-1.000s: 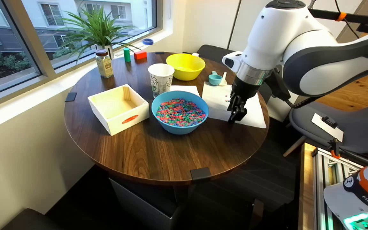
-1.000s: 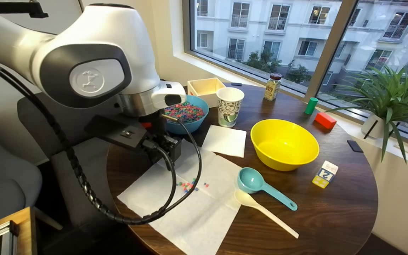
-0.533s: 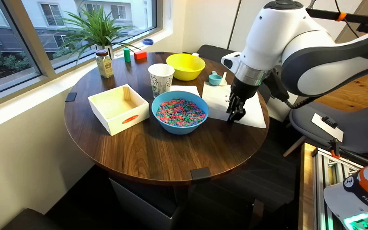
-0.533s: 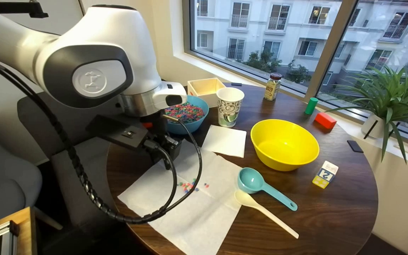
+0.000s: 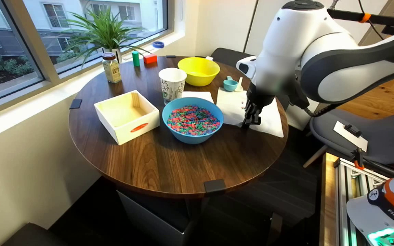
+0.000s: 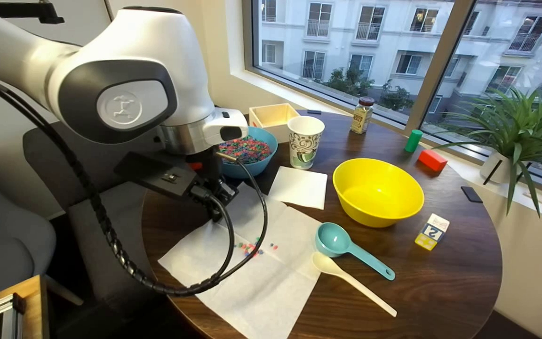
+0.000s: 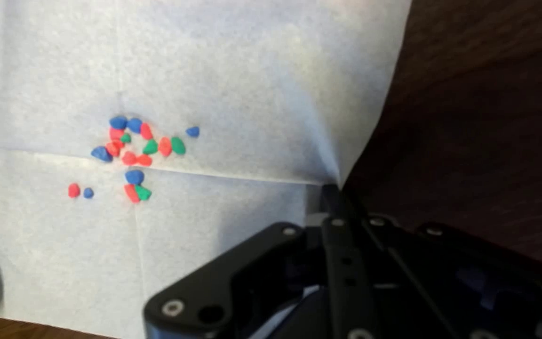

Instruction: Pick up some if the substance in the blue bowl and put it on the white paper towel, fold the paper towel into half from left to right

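At one edge of the white paper towel (image 7: 233, 61), the hand (image 7: 333, 190) is clenched, and in the wrist view we see that it grasps this edge; a crease runs from the fingertips into the paper. Outside the grasped edge, the dark wood of the table (image 5: 169, 164) extends until its round rim, and there we find room for moving. Near the towel stands the blue bowl (image 5: 192, 138), with a big heap of the substance (image 5: 193, 119) inside it; some small bits (image 7: 130, 158) of it lie around the middle of the towel. On the far side of the towel from the hand, the scoop (image 6: 334, 240) and the spoon (image 6: 353, 283) lie at its border.

In an exterior view, the arm (image 6: 139, 42) and its cables (image 6: 177, 292) hide some part of the blue bowl and of the towel. In the wrist view, the scoop is cut off.

On the towel we count six blue bits and four green ones; the red ones touch each other, so we cannot count them surely. Around the towel we count one yellow bowl (image 6: 377, 188), one paper cup (image 6: 304, 143) and one wooden box (image 6: 273, 120).
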`<action>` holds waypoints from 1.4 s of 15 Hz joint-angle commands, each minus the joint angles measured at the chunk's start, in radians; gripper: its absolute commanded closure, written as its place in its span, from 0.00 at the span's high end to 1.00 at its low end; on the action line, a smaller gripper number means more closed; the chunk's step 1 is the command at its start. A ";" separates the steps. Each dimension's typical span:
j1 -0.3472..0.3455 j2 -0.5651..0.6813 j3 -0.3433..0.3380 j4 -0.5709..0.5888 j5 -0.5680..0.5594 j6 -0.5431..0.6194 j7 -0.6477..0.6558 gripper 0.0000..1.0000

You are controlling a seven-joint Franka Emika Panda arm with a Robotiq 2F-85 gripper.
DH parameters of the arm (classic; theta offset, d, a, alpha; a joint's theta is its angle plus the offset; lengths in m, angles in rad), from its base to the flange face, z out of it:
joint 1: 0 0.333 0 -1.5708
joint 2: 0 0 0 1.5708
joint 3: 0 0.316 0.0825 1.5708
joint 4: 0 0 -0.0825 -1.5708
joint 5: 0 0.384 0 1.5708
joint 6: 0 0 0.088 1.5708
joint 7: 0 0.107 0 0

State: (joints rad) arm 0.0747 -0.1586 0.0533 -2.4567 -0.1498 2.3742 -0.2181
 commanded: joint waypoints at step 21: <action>0.048 -0.146 0.022 -0.040 0.062 0.019 0.005 0.00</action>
State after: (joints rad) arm 0.1285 -0.2487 0.0819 -2.4497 -0.0959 2.3737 -0.2214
